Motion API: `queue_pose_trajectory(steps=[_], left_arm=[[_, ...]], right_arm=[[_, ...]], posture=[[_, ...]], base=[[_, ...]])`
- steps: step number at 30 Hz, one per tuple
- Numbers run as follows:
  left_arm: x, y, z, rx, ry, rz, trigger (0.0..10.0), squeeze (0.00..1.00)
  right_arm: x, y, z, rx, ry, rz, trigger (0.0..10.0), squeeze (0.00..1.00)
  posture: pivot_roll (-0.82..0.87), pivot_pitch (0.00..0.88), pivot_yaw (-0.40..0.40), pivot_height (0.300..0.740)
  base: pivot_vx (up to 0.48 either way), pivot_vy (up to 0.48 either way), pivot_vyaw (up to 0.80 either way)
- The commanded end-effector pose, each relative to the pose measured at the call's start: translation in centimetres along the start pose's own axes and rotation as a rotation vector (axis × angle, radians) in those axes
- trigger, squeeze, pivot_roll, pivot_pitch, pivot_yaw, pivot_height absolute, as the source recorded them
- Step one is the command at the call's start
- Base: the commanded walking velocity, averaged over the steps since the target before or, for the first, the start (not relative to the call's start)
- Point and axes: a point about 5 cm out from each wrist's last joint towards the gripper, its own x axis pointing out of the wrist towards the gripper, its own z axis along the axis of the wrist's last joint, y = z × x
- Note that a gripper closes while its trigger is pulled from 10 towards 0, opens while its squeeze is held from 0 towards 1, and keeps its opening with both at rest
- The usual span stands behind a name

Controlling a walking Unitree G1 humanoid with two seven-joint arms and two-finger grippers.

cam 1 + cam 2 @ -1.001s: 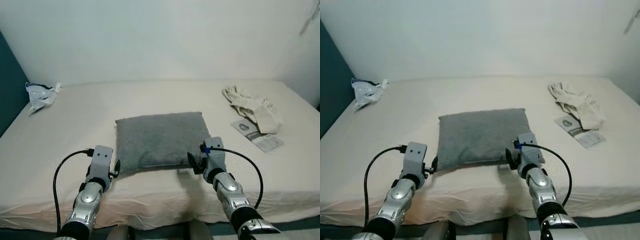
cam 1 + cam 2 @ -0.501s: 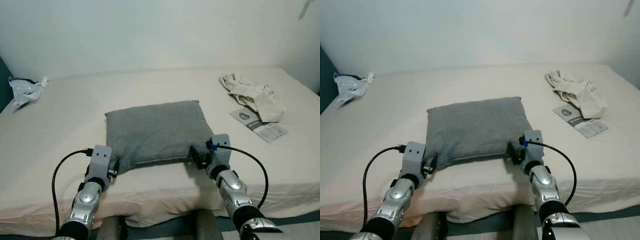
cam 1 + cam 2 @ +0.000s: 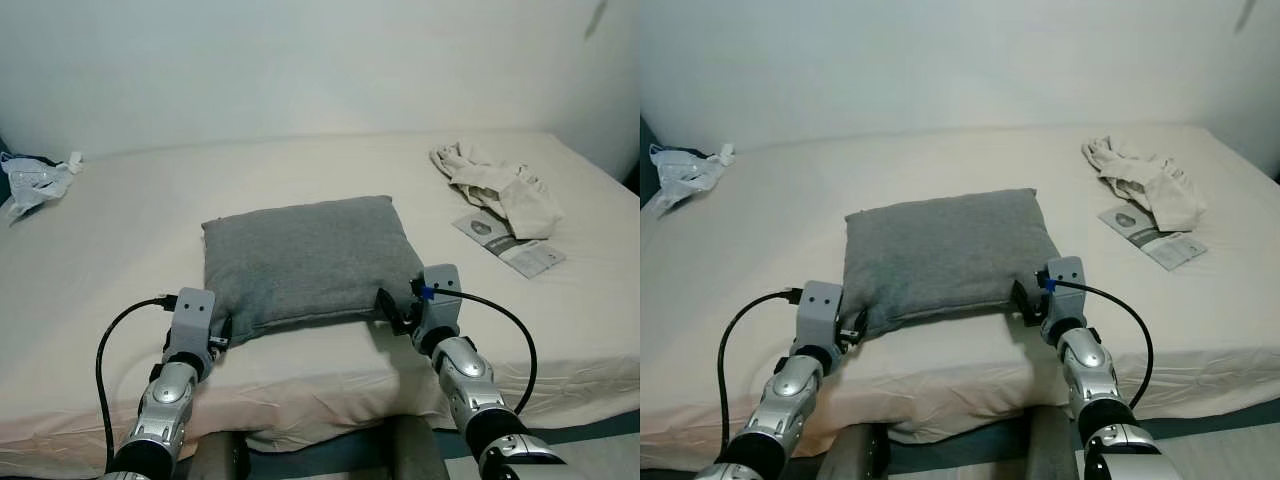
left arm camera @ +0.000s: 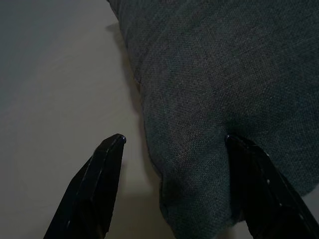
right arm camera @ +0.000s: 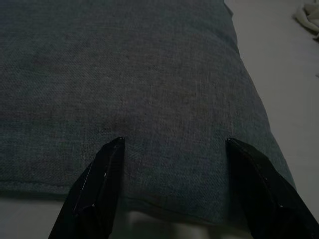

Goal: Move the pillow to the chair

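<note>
The grey pillow (image 3: 305,260) lies flat on the bed (image 3: 120,250), long axis across. The left hand (image 4: 172,191) and the right hand (image 5: 172,186) gape wide at its near corners, their undersides hidden

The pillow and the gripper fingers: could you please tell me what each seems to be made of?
Pillow: grey woven fabric, matte; the weave shows close up, and it dents softly at the fingers. Fingers: black, smooth, faintly glossy, probably hard plastic or rubber-coated.

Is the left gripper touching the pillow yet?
Touching. In the left wrist view one finger of the open left gripper presses into the pillow corner.
</note>
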Motion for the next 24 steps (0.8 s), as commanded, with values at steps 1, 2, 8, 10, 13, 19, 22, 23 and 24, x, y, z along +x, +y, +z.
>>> queue_pose_trajectory(steps=[1,2,8,10,13,19,22,23,24], left_arm=[[0.2,0.1,0.1,0.015,0.009,0.005,10.0,0.00],[0.3,0.2,0.1,0.013,0.013,0.011,10.0,0.00],[0.9,-0.1,0.5,0.012,0.024,-0.005,10.0,0.00],[1.3,-0.3,1.0,0.003,0.019,-0.005,10.0,0.00],[1.3,-0.4,1.1,0.000,0.016,-0.007,10.0,0.00],[1.3,0.1,1.0,0.018,0.022,0.001,10.0,0.00],[1.1,1.4,0.8,0.047,0.033,0.009,10.0,0.00],[1.1,1.4,0.8,0.047,0.033,0.009,10.0,0.00],[1.3,1.7,1.1,0.051,0.025,0.016,10.0,0.00]], right_arm=[[0.1,0.1,0.1,0.009,-0.007,0.004,10.0,0.00],[0.1,0.2,0.1,0.009,-0.007,0.004,10.0,0.00],[0.5,-0.2,0.9,0.008,-0.022,-0.007,10.0,0.00],[0.7,-0.6,1.4,0.012,-0.038,-0.014,10.0,0.00],[0.7,-0.7,1.6,0.013,-0.041,-0.014,10.0,0.00],[0.8,0.0,1.5,0.007,-0.042,0.019,10.0,0.00],[1.1,0.4,1.9,0.006,-0.050,0.022,10.0,0.00],[1.1,0.4,1.9,0.006,-0.050,0.022,10.0,0.00],[1.2,0.2,2.0,0.008,-0.049,0.017,10.0,0.00]], posture=[[0.01,0.027,-0.009,0.555],[0.00,0.022,-0.011,0.555],[-0.02,0.010,-0.016,0.555],[-0.03,0.022,-0.017,0.555],[-0.04,0.025,-0.017,0.555],[-0.08,0.035,0.010,0.555],[-0.08,0.035,0.015,0.555],[-0.08,0.035,0.015,0.555],[-0.06,0.029,-0.013,0.555]], base=[[0.000,0.000,0.00],[0.000,0.000,0.00],[0.000,0.000,0.00],[0.000,0.000,0.00],[0.000,0.000,0.00],[0.000,0.000,0.00],[0.000,0.000,0.00],[0.000,0.000,0.00],[0.000,0.000,0.00]])
